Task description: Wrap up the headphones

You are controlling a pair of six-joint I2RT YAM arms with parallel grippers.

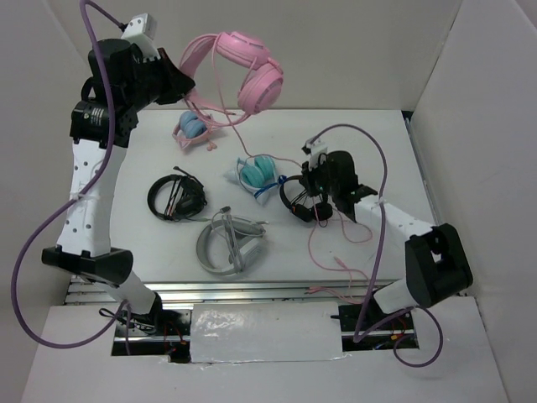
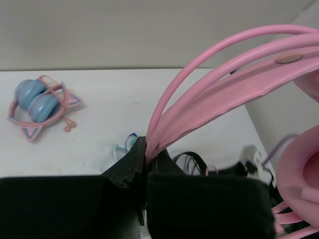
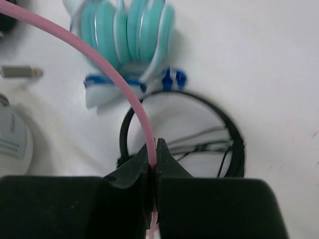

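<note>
Evidently the headphones (image 1: 252,71) are off the tabletop (image 1: 377,143) altogether. They hang in the air over its far left part, with the left jaws pinched tight on the headband (image 2: 214,89) where its thin hoops come together. The right jaws are closed narrow on the cable (image 3: 117,82), low over the middle of the tabletop; from there it rises toward the cups and trails the other way in loose loops toward the near edge. The set looks bulky but light, with soft padded cups and a springy band, so the band seems the sound place to anchor it. The cable is thin, limp and probably smooth, likely to slide through a grip, and a hard tug could strain it where it enters the cup, so it is best held with slack left in it. Directly beneath the right jaws lies a black on-ear pair (image 3: 234,144) with its own thin wires, and a teal pair (image 3: 124,30) sits just beside it; either could snag the pink cable as it is drawn up. A smaller pink pair with blue cups (image 2: 37,102) lies below the raised set. A black headset (image 1: 176,197) and a grey pair (image 1: 231,243) lie left of centre, apart from the cable.
</note>
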